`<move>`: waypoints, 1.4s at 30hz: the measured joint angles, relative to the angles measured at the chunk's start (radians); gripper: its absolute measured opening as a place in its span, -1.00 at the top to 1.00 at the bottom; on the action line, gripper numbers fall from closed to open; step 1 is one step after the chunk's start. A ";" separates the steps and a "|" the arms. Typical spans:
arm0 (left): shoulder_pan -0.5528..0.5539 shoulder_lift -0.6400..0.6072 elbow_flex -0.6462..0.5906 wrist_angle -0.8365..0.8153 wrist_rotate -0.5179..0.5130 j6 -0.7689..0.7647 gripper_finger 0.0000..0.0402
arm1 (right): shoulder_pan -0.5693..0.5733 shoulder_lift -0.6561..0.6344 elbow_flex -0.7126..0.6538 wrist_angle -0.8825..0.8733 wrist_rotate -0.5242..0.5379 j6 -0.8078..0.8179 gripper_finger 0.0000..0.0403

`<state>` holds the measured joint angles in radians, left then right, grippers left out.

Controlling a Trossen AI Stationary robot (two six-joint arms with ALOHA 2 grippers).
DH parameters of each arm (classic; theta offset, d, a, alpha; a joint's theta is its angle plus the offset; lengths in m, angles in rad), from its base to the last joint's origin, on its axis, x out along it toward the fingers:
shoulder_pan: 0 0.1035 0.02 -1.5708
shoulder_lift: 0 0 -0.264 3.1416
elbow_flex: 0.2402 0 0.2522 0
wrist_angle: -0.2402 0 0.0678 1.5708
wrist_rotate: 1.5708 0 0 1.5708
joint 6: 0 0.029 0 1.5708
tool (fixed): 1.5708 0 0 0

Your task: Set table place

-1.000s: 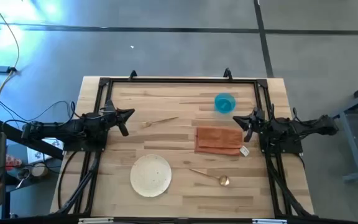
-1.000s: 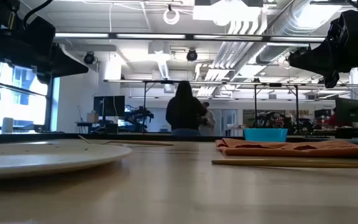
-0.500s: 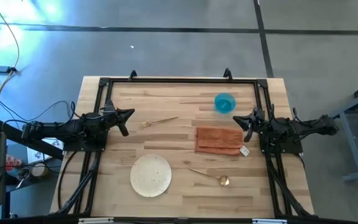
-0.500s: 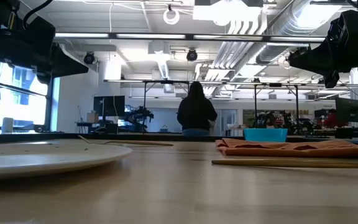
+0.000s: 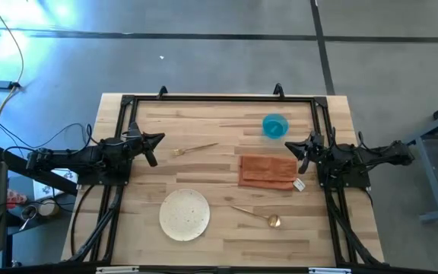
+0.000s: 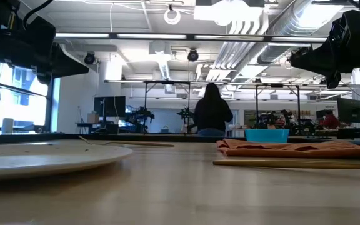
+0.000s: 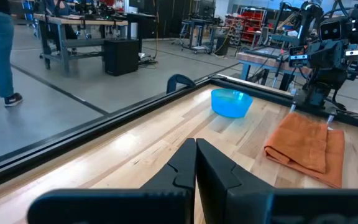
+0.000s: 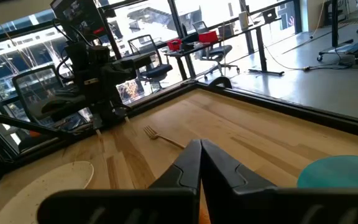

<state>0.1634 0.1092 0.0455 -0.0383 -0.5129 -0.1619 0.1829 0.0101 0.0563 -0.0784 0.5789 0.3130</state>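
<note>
Both arms parked at the tabletop [image 5: 226, 236] edges, nothing grasped. Left claw [image 5: 152, 148] — fingers pressed together — points at the gold fork [image 5: 195, 148] just ahead of it. Right claw [image 5: 301, 152], likewise closed and empty, sits beside the folded rust-orange napkin [image 5: 266, 171], the blue bowl [image 5: 274, 125] near. Plate [image 5: 184, 214] and gold spoon [image 5: 258, 216] lie apart — the place looks unassembled.
</note>
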 joint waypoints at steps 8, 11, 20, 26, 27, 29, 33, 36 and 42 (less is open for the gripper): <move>0.000 0.000 0.000 0.000 0.000 0.000 1.00 | 0.000 0.000 0.000 0.000 0.000 0.000 1.00; 0.000 0.000 0.000 0.000 0.000 0.000 1.00 | 0.000 0.000 0.000 0.000 0.000 0.000 1.00; 0.000 0.000 0.000 0.008 0.037 -0.118 1.00 | 0.000 0.000 0.000 0.000 0.000 0.000 1.00; 0.000 0.000 0.000 0.050 0.058 -0.594 1.00 | 0.000 0.000 0.000 0.000 0.000 0.000 1.00; 0.000 0.000 0.000 0.058 0.058 -0.666 1.00 | 0.000 0.000 0.000 0.000 0.000 0.000 1.00; 0.000 -0.001 0.000 0.061 0.061 -0.757 1.00 | 0.000 0.000 0.000 0.000 0.000 0.000 1.00; 0.000 0.000 0.000 0.056 0.064 -0.814 1.00 | 0.000 0.000 0.000 0.000 0.001 0.000 1.00; 0.000 0.000 0.000 0.054 0.049 -0.811 1.00 | 0.000 0.001 -0.001 0.010 0.054 0.014 1.00; 0.000 0.000 0.000 0.038 -0.052 -0.809 1.00 | 0.000 0.001 -0.001 0.064 0.109 0.189 1.00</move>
<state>0.1635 0.1089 0.0452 0.0001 -0.5650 -0.9704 0.1833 0.0113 0.0551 -0.0140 0.6883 0.5025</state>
